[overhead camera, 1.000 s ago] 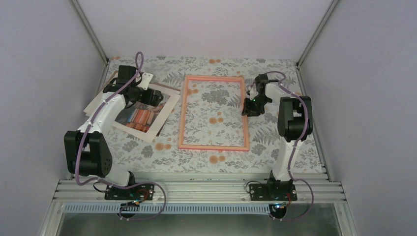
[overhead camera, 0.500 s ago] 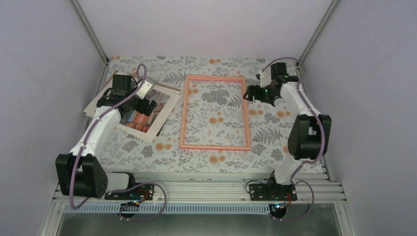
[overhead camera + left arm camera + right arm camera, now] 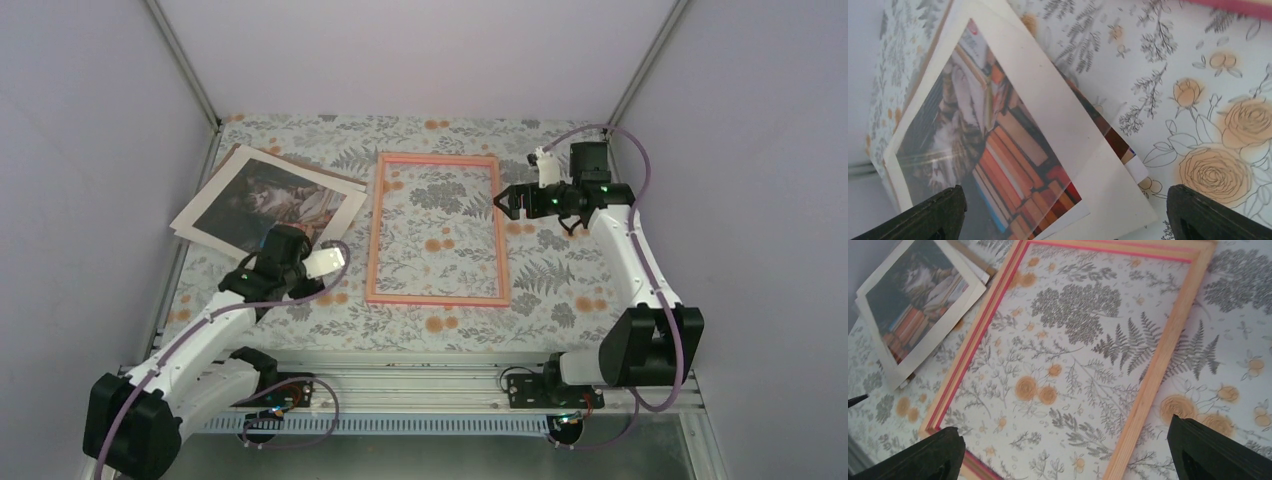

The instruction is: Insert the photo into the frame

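Observation:
The photo point(image 3: 265, 200), a cat on stacked books with a white border, lies face up at the back left on a small pile of sheets. The pink frame point(image 3: 372, 230) lies flat mid-table, with the floral cloth showing through it. My left gripper point(image 3: 280, 242) hovers open just short of the photo's near corner; in its wrist view that corner point(image 3: 998, 130) lies between the fingers point(image 3: 943, 215). My right gripper point(image 3: 505, 203) stands open and empty above the frame's right rail point(image 3: 1158, 365). The photo point(image 3: 918, 295) shows beyond the frame's pink left rail point(image 3: 975, 342).
A brown cardboard board point(image 3: 215, 175) peeks out under the photo's far-left edge, with white sheets point(image 3: 1128, 200) jutting from under its near corner. Grey walls and metal posts close in the left, back and right. A rail point(image 3: 400, 385) runs along the near edge.
My left arm has drawn back from over the photo toward the near side, uncovering it. My right gripper has opened and has risen well up from the table.

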